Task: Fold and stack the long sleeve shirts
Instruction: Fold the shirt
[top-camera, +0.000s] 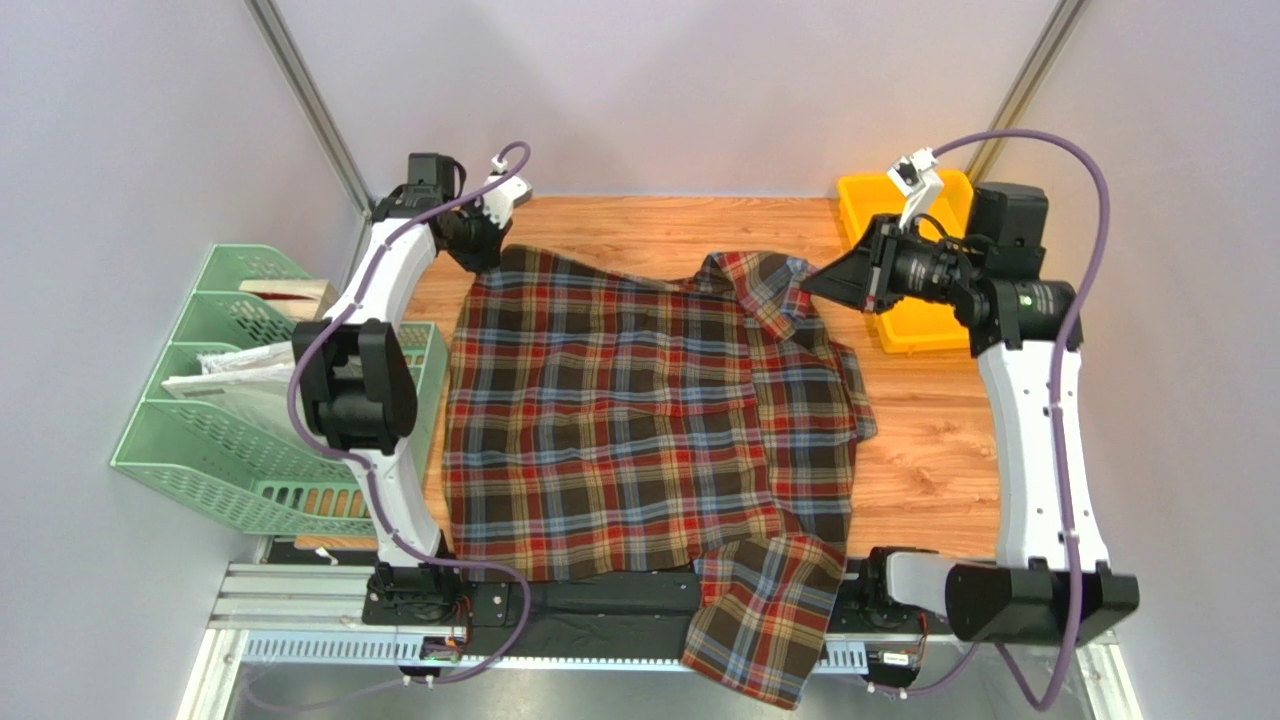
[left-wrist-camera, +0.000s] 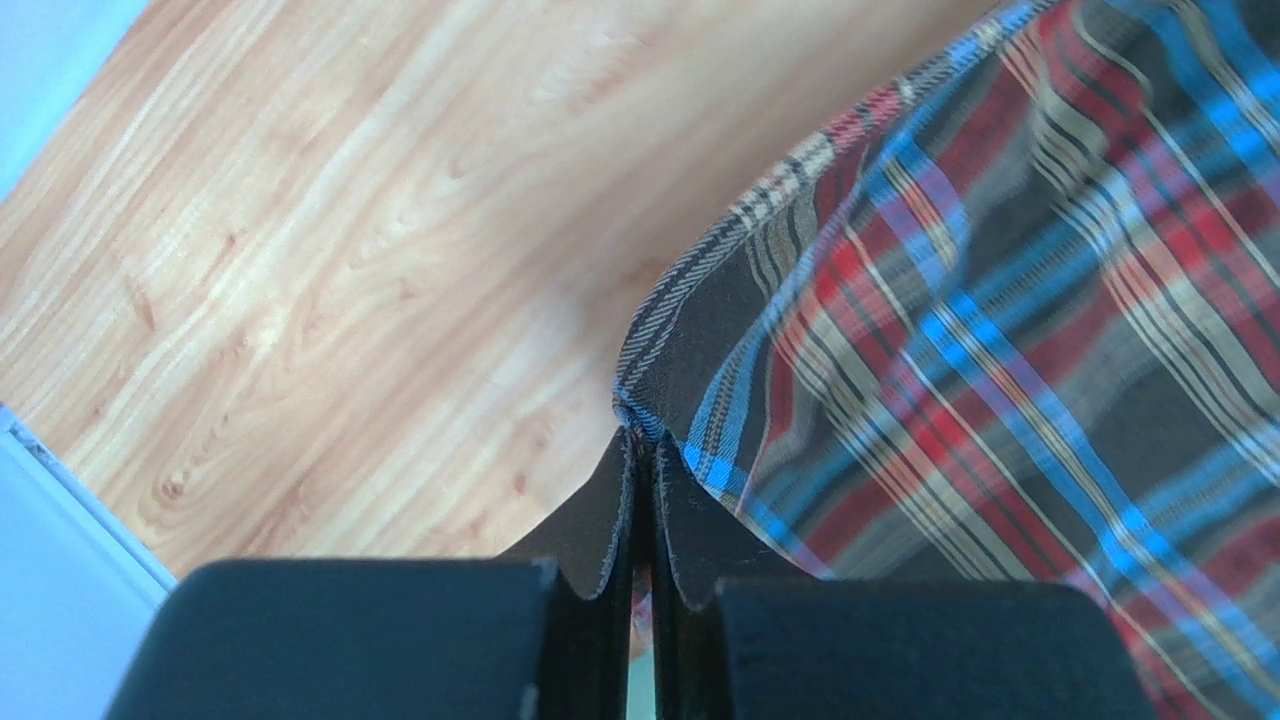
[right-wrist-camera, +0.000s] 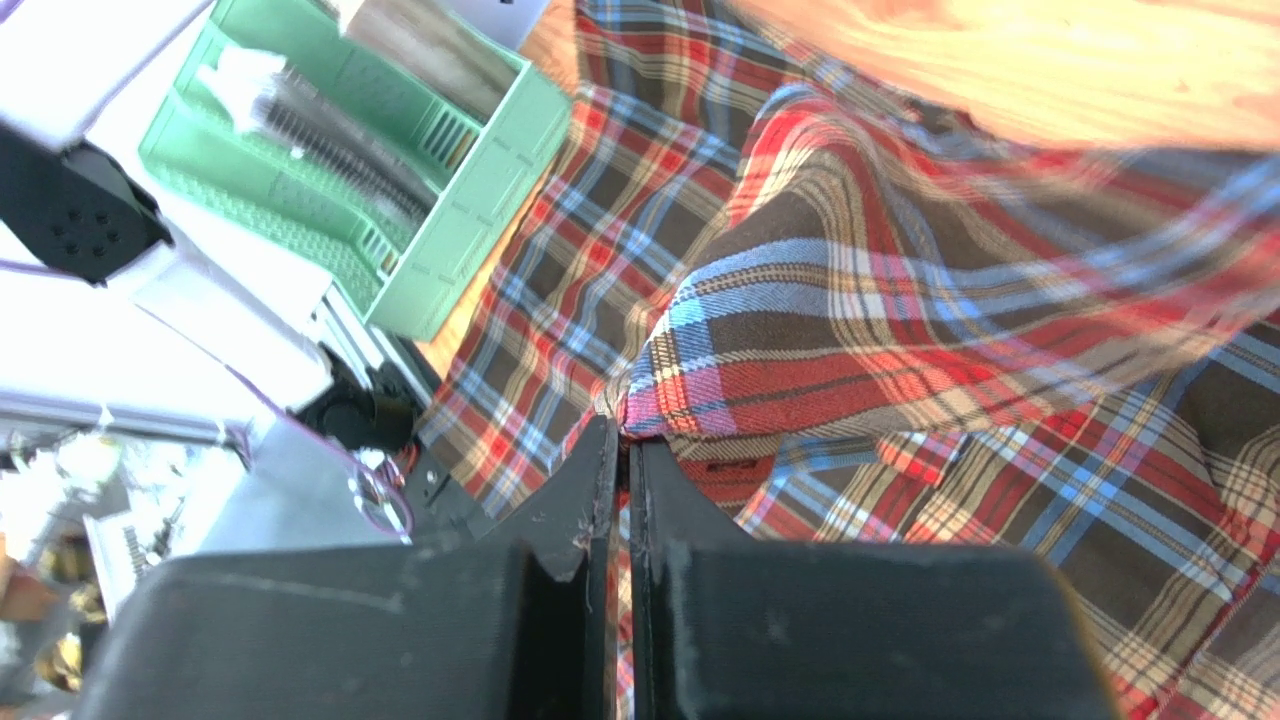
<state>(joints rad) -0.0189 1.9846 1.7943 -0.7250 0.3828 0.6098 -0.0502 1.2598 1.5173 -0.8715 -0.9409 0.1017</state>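
— One shirt (top-camera: 646, 420), is that all? Where is it?
— One plaid flannel, spread nearly flat on the wooden counter (top-camera: 932, 450). Its collar is at the right side, and one sleeve hangs off the near edge between the arm bases.
— Any fold made?
— None I would count. Only the right side looks bunched and turned in near the collar. I judge the folding barely begun: sleeves, body folds and stacking are all left.
— And the grip?
— The left fingers (left-wrist-camera: 619, 495) are pressed together on the shirt's far left corner. The right fingers (right-wrist-camera: 594, 480) are pinched on a raised ridge of cloth beside the collar.
— Anything else about?
— A green rack (top-camera: 226, 435) on the left, a yellow bin (top-camera: 909, 333) far right.
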